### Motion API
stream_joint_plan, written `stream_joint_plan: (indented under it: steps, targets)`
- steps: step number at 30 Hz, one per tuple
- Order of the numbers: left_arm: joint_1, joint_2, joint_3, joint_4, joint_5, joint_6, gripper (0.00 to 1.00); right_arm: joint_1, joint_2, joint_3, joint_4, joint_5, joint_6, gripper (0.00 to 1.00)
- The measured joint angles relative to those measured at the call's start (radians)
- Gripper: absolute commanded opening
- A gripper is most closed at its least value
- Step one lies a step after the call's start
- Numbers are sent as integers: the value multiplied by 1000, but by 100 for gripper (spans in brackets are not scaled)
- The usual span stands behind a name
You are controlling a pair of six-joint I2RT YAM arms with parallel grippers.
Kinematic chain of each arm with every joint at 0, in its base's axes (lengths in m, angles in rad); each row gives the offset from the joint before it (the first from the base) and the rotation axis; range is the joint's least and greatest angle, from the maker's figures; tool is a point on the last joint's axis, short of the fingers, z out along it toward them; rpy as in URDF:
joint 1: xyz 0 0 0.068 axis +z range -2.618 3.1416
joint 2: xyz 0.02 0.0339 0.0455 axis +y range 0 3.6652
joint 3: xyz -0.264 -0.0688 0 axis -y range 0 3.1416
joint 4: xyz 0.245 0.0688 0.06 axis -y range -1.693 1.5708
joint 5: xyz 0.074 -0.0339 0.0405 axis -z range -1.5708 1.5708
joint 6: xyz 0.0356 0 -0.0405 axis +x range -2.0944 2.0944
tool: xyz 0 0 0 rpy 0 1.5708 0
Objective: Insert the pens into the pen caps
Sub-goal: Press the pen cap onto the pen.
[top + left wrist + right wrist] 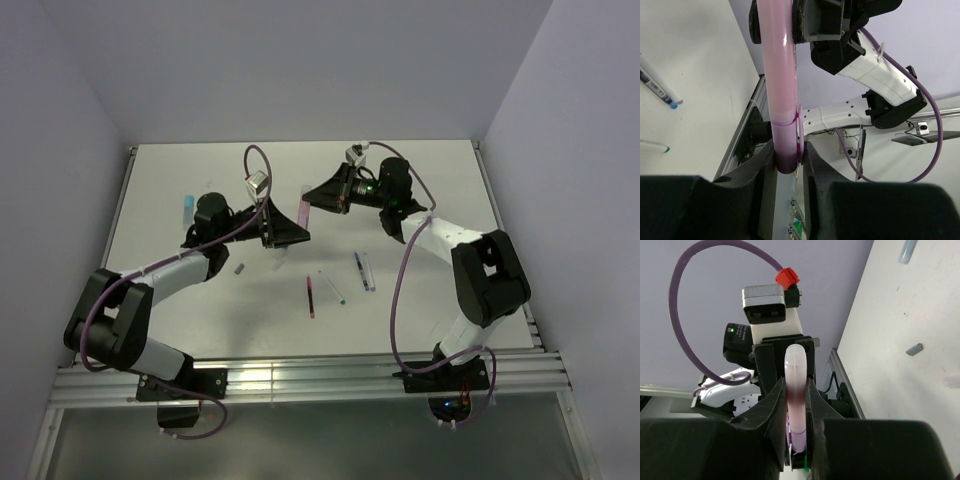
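A pink pen (306, 213) is held in the air between both grippers. My left gripper (297, 236) is shut on its darker pink cap (788, 145), which sits on the pen's end with its clip against the right finger (816, 165). The pink barrel (780, 60) runs up into my right gripper (314, 197), which is shut on it. In the right wrist view the pen (796, 385) stands between the fingers (774, 405). A red pen (310, 297), a white green-tipped pen (332, 287) and a dark blue pen (358, 270) lie on the table.
A light blue cap (187, 205) lies at the far left and a small grey cap (239, 268) near the left arm. A pale pen (369, 272) lies beside the dark blue one. The table's metal rail (300, 375) runs along the near edge.
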Motion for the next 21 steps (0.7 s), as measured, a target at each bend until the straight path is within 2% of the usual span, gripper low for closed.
stream_joint_plan:
  steps: [16,21]
  targets:
    - [3,21,87,-154,94,134,0,6,-64,-55,21,35,-59,0]
    - [13,20,60,-87,87,98,0,9,-65,-56,29,41,-61,0]
